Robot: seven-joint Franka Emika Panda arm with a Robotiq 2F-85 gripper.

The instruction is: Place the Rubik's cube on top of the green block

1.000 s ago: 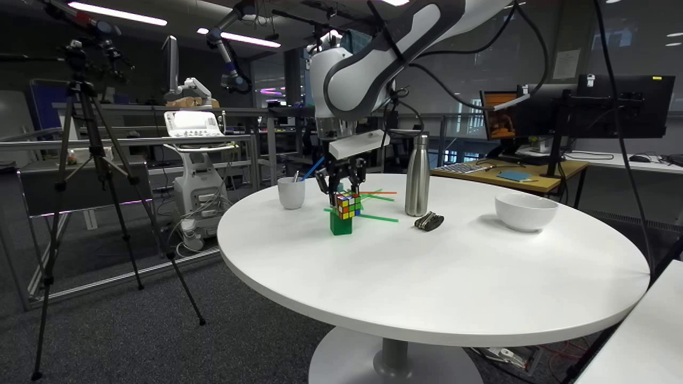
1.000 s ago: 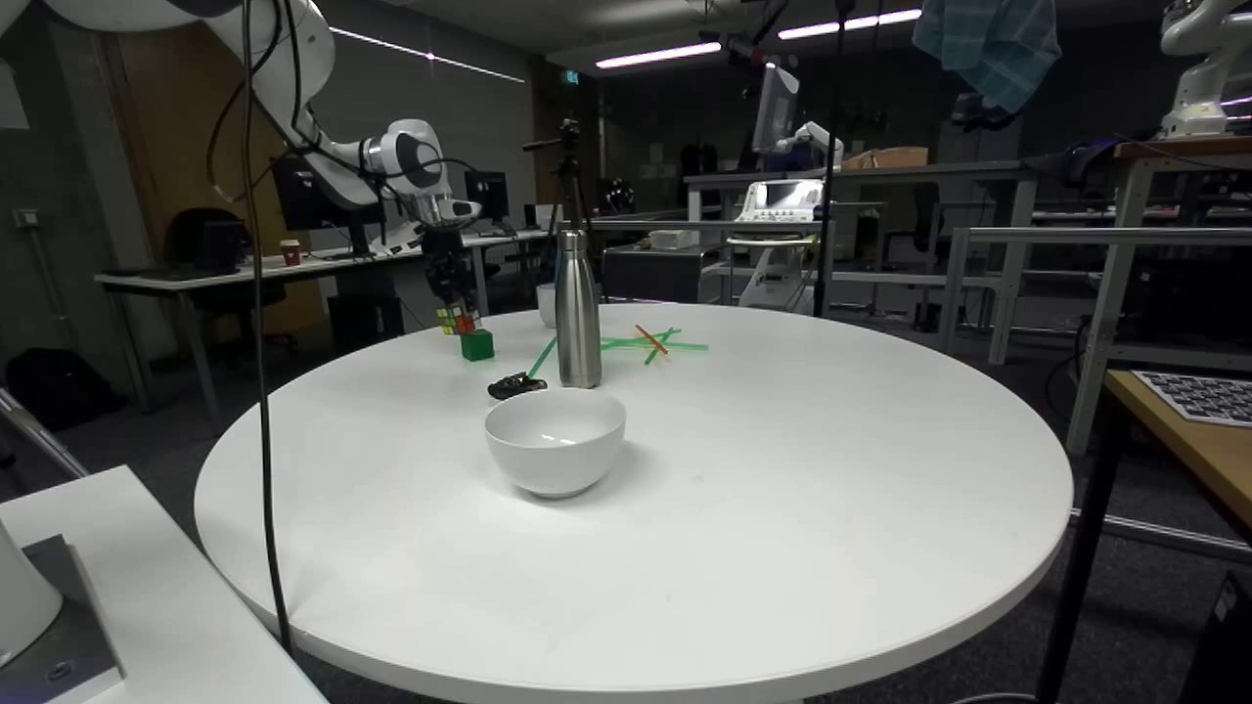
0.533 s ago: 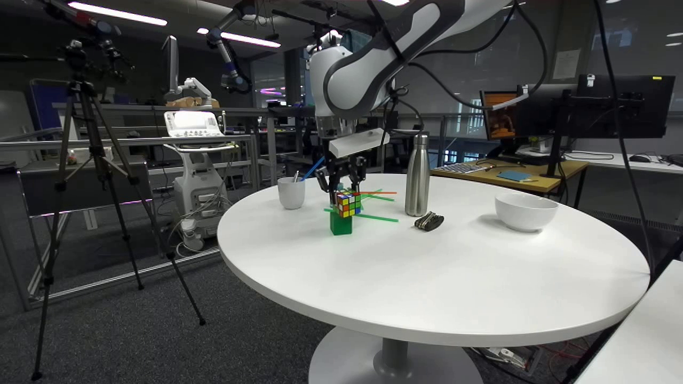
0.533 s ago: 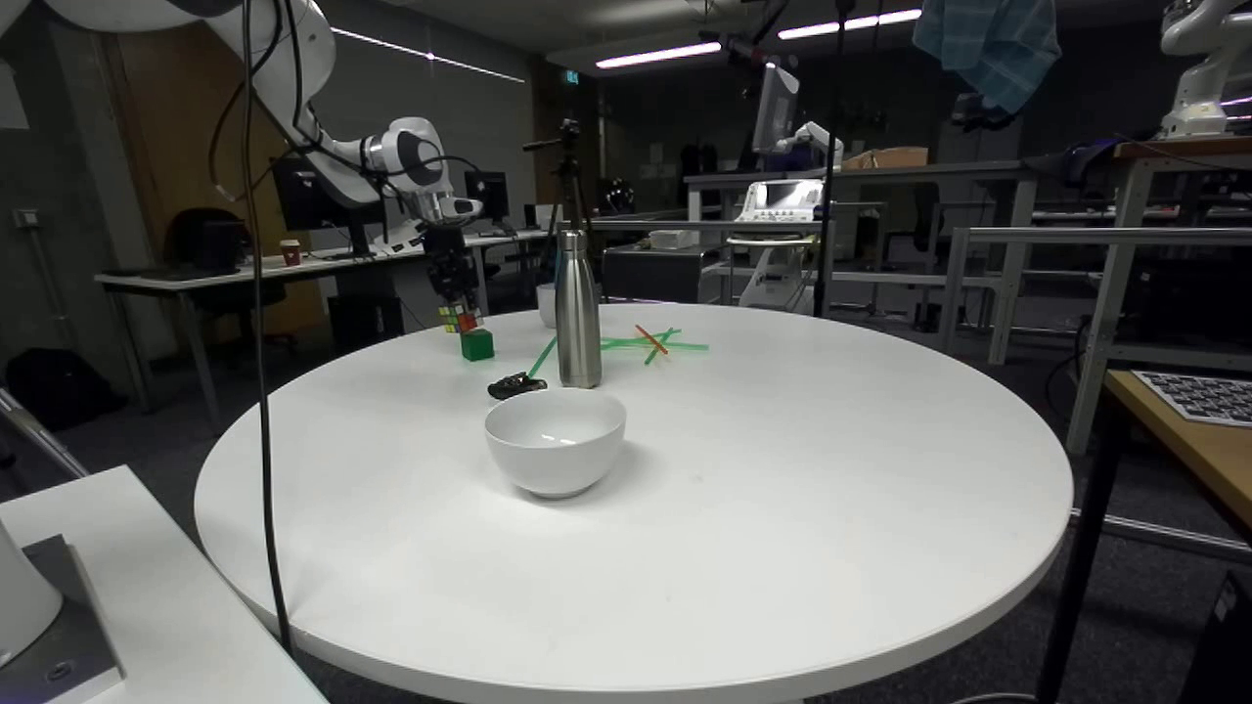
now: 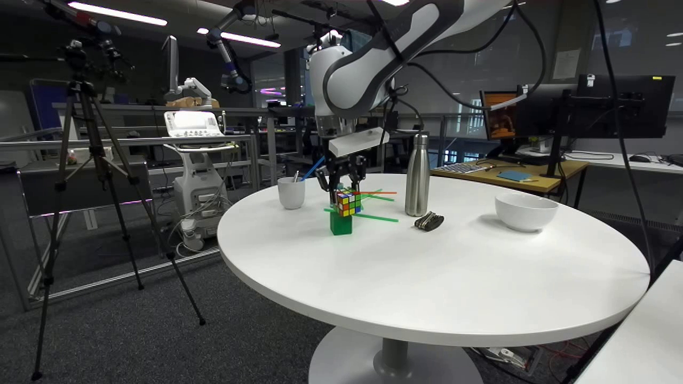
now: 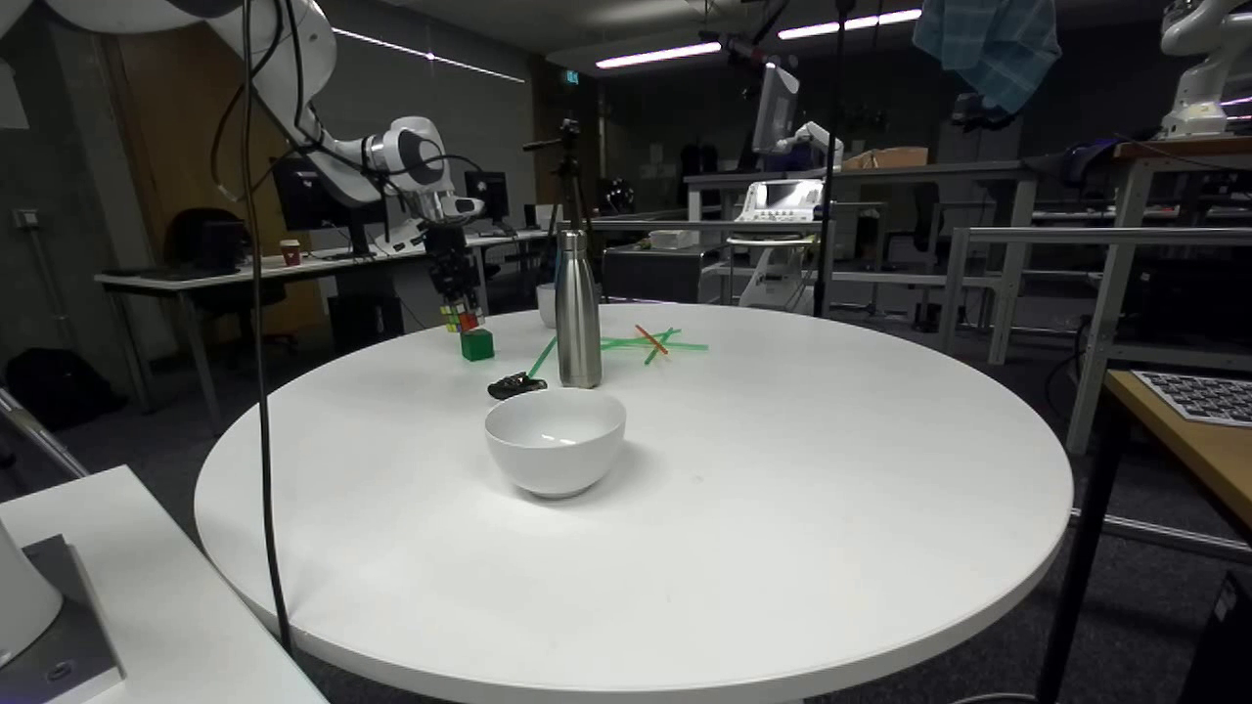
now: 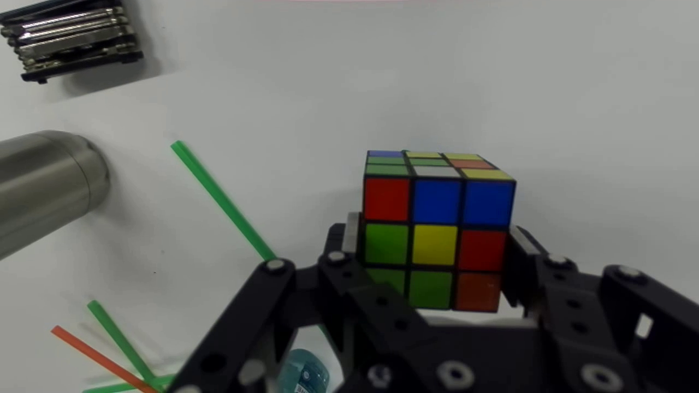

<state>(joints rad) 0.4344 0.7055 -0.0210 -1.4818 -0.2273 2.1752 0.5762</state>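
Observation:
My gripper point(image 5: 346, 192) is shut on the Rubik's cube point(image 5: 349, 204), one finger on each side. In the wrist view the gripper point(image 7: 436, 237) holds the cube point(image 7: 435, 244) level. The plain green block point(image 5: 341, 225) stands on the table, partly behind and below the cube in that exterior view. In an exterior view the cube point(image 6: 463, 318) hangs above and slightly left of the block point(image 6: 477, 345). From these angles the cube is above the table and its exact offset from the block is hard to tell. The block is hidden behind the cube in the wrist view.
A steel bottle point(image 5: 418, 176), a black multi-tool point(image 5: 429, 221) and thin green sticks point(image 7: 221, 199) with an orange stick point(image 7: 101, 357) lie or stand nearby. A white cup point(image 5: 291, 193), a white bowl point(image 5: 525, 212) and a teal item point(image 7: 303, 372) are also on the table.
The gripper and cube have stayed at about the same height and, in an exterior view, shifted a little right toward the green block. The grip is unchanged and the block has not moved.

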